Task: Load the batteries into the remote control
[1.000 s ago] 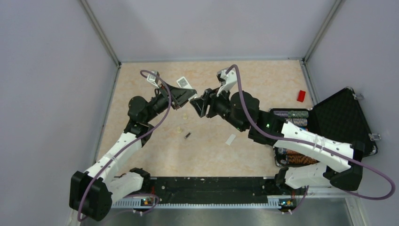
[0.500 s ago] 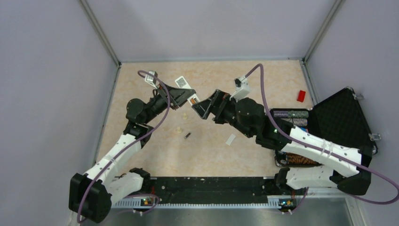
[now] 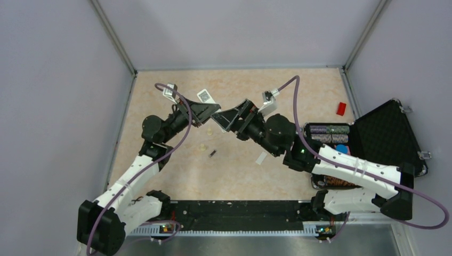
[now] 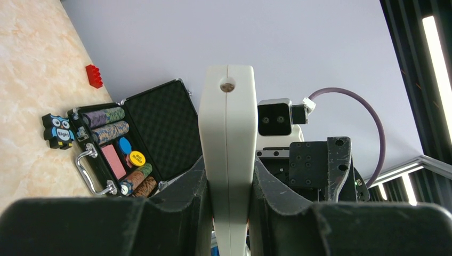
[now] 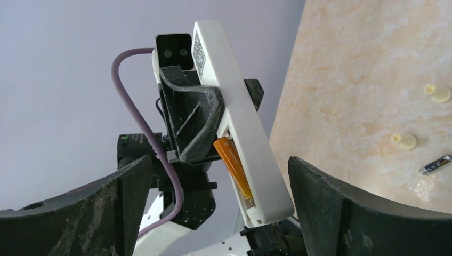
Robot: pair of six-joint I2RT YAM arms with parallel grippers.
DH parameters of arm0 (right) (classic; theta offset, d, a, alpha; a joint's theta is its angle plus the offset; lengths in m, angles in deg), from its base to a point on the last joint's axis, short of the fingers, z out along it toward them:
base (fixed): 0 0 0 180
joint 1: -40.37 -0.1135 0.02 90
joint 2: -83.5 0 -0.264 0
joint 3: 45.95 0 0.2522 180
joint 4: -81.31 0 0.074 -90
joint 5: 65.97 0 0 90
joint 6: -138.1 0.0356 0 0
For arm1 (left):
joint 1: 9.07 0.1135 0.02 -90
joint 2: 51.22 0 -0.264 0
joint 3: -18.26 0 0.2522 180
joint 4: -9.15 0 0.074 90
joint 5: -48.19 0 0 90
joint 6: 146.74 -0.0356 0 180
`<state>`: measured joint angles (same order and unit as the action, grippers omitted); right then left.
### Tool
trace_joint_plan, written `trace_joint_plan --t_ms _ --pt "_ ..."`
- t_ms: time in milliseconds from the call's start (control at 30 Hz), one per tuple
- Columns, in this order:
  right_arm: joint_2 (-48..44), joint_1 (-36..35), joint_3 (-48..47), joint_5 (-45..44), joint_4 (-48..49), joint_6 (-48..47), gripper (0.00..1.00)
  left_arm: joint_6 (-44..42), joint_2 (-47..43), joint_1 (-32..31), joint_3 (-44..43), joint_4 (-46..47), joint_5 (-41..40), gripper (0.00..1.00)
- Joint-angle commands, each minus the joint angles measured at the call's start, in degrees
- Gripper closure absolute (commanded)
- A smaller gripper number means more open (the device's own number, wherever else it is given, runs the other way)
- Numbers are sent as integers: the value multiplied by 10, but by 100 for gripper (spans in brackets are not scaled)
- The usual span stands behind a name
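My left gripper (image 4: 227, 213) is shut on the white remote control (image 4: 227, 133) and holds it edge-on above the table. In the right wrist view the remote (image 5: 240, 122) shows its open back recess. One copper-orange battery (image 5: 233, 165) sits tilted in the recess, its upper end sticking out. My right gripper (image 5: 218, 162) is wide open and empty, facing the remote from close by. From above, the left gripper (image 3: 205, 113) and right gripper (image 3: 226, 118) almost meet. The second battery (image 3: 212, 153) lies on the table, and it also shows in the right wrist view (image 5: 434, 164).
An open black case (image 3: 384, 133) with chip rolls stands at the right. A red brick (image 3: 341, 108) lies at the back right. Two cream lumps (image 3: 203, 146) and a small white flat piece (image 3: 261, 157) lie near the loose battery. An owl figure (image 4: 57, 130) stands beside the case.
My right wrist has rolled over and its gripper has barely moved from its place. My left gripper, still holding the remote, has stayed almost still.
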<state>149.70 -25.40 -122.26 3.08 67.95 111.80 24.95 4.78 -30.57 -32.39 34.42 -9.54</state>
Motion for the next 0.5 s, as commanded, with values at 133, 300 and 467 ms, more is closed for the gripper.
trace_joint_plan --t_ms 133,300,467 --pt "13 -4 -4 -11 49 42 14 -15 -21 0 3 56 -2 100" --pt "18 -4 -3 -4 54 49 24 -14 -23 -1 8 63 -4 100" --pt "20 -3 0 -1 58 59 31 -15 -26 -1 12 75 -1 100"
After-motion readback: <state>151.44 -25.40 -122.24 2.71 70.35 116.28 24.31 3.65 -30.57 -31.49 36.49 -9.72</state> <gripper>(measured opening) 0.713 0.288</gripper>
